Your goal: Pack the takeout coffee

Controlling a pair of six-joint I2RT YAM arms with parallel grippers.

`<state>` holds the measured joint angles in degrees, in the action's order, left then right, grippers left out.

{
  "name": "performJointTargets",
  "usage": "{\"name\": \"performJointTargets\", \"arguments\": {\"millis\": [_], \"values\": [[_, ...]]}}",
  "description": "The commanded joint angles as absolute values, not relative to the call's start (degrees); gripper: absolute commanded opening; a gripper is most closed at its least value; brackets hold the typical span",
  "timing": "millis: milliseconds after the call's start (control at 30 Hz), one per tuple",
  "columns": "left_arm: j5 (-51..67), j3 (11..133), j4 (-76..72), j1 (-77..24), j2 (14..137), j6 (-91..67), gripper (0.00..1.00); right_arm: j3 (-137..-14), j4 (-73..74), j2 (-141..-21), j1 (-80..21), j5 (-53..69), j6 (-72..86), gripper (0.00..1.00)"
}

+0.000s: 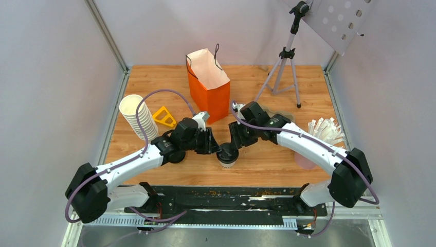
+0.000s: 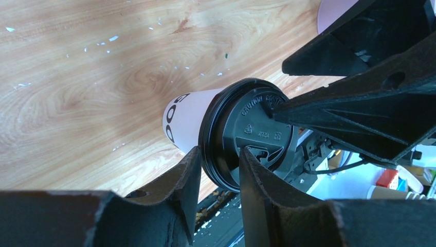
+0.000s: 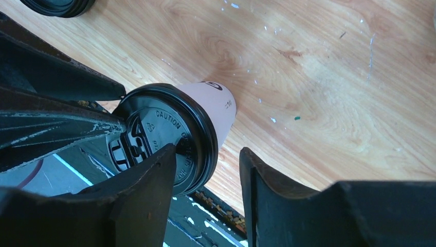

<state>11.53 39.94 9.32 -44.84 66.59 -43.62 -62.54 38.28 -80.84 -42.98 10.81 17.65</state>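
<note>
Now: your white paper cup (image 1: pixel 226 156), with its glossy round black lid (image 2: pixel 257 134), stands on the woodgrain counter (image 1: pixel 267 159). Left tool (image 2: pixel 220 154) is narrow astride the lid rim, grip unclear. Right tool (image 3: pixel 208 150) is part-open, one finger against the lid.

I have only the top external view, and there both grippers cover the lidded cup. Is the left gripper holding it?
Observer: The left wrist view shows the left gripper with the rim of the black lid between its fingers. One finger is on the lid's top, one beside the wall of the lidded cup. Whether they pinch, I cannot tell.
Operator: And the right gripper?
Observer: Open. In its wrist view the right gripper has one finger over the lid; the other stands clear of the cup.
Operator: Is something else near?
Observer: Yes, another black lid shows partly at that view's upper left edge, on the wooden table.
</note>
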Motion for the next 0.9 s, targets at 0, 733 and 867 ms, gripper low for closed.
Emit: {"name": "performJointTargets", "arguments": {"millis": [0, 733, 867], "values": [[12.7, 39.0, 8.5, -44.9, 65.2, -45.2, 0.41, -65.1, 42.7, -77.4, -42.9, 10.7, 17.5, 0.52], [12.8, 39.0, 8.7, -45.2, 65.5, -43.2, 0.38, -57.1, 36.4, -72.9, -42.4, 17.2, 19.1, 0.51], [13.0, 39.0, 8.7, -45.4, 66.0, -42.9, 0.38, -57.4, 36.7, -73.5, -41.1, 17.6, 17.6, 0.5]]}}
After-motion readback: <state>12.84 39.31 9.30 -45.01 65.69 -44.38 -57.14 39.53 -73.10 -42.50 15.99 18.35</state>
